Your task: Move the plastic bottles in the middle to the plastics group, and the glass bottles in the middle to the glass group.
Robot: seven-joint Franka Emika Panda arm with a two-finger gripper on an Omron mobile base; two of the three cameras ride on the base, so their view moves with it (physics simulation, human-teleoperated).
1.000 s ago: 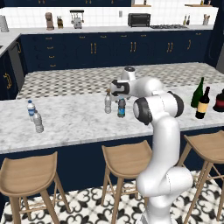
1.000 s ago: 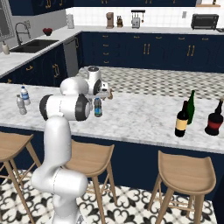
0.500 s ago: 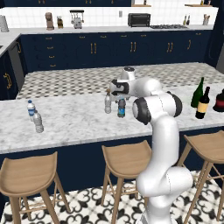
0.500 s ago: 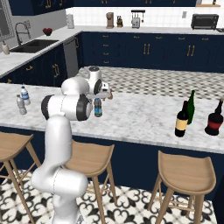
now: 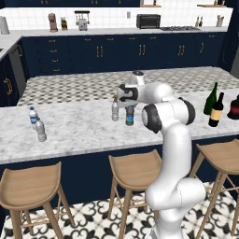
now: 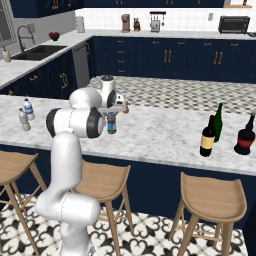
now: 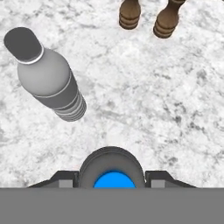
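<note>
Gripping the dark see-through plastic bottle with the blue cap and blue-green label [image 7: 111, 176], the two-finger gripper [image 7: 111, 183] has its fingers pressed in on either side of the bottle's shoulder, at the bottom centre of the hand view. In the left base view that bottle [image 5: 130, 114] stands at the middle of the frame on the white marbled counter [image 5: 84, 130].

The step in hand looks like the lift toward the plastics group. A straight rise before any sideways travel would serve best, because the clear grey unlabelled plastic bottle [image 7: 48, 72] stands just beside it, toward the upper left of the hand view, and a sideways drag could tip it. Two brown wooden shakers [image 7: 148, 15] sit at the top edge, apart from both bottles.

Bare counter lies between the middle and the left of the left base view, where the blue-capped blue-label bottle [image 5: 32, 115] and the plain grey bottle [image 5: 41, 130] stand close to the near edge. Setting down short of that edge seems wise. At the right, the green wine bottle [image 5: 211, 99], the tan-labelled dark wine bottle [image 5: 215, 111] and the squat dark red bottle [image 5: 234, 108] stand well apart from this path.
</note>
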